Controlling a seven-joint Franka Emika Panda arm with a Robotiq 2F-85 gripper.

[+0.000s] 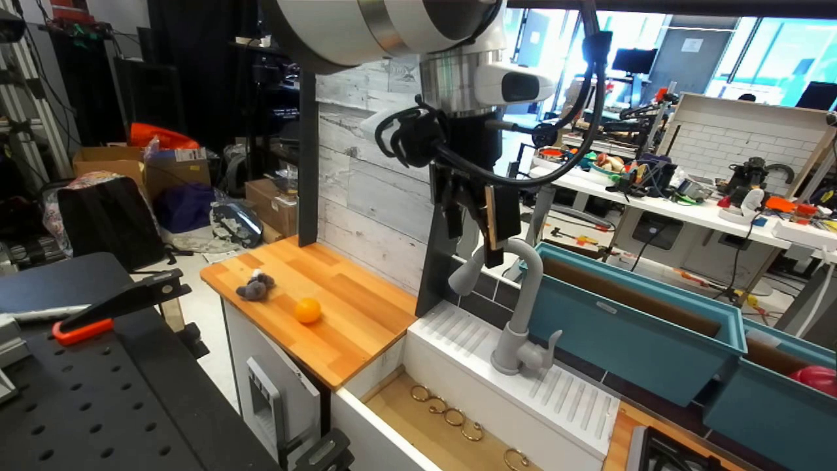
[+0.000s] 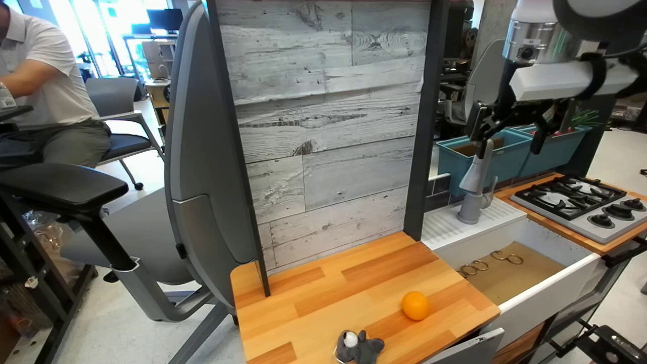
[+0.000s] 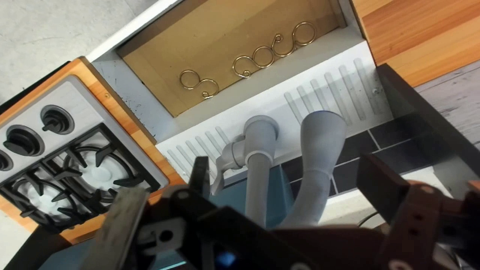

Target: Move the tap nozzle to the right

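Label [image 1: 607,307], unreadable, on teal planter [image 1: 588,347], at three o'clock from tap nozzle [image 1: 526,294] in an exterior view; orange ball [image 1: 307,311], nine o'clock. Tap nozzle upright on white ledge [image 1: 451,332]; tool [image 3: 285,167] spread wide.

Bright windows [image 1: 785,62] glare in an exterior view; I see a grey chair [image 2: 194,151] on pale floor [image 2: 131,331] beside a plank wall [image 2: 328,116].

The arm [image 1: 343,26] is white with a silver band [image 1: 381,29]. In an exterior view, a white pod [image 1: 495,82] juts toward three o'clock; past it loops a black cable [image 1: 599,91]. The hand [image 3: 288,174] is black, one finger [image 1: 506,212] edged tan.
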